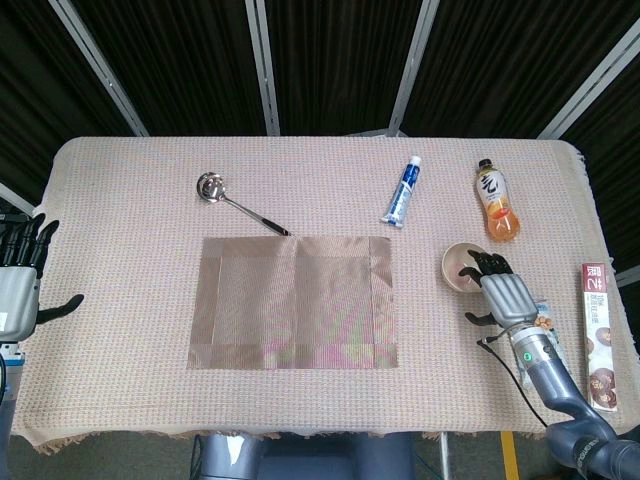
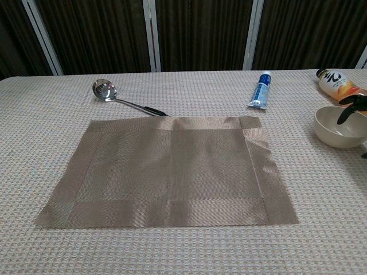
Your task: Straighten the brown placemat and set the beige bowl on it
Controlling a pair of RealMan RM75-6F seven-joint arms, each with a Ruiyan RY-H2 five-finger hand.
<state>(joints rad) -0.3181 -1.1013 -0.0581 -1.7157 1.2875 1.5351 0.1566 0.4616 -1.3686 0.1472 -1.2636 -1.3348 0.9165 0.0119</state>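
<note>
Brown woven fabric, the placemat [image 1: 292,301] lay flat near the middle of the bench [image 1: 120,200], its long axis running left to right and its edges roughly square with the bench's, with a slight ripple along its right border in the chest view. The beige bowl [image 1: 460,263] stood upright well to the right of it, off the mat. The right robot hand [image 1: 505,296] hovered with its dark fingertips [image 2: 350,109] over the bowl's near rim, fingers spread and holding nothing; whether they touched the rim could not be told. The left robot hand [image 1: 17,285] hung at the bench's left edge, fingers apart and empty. A steel ladle [image 1: 238,203] touched the mat's far edge with its handle tip. Beyond lay a blue-and-white tube [image 1: 402,190] and an orange drink bottle [image 1: 496,203]; their lettering was too small to read. A long, mostly white box with a red end [image 1: 597,335] lay at the right edge.
</note>
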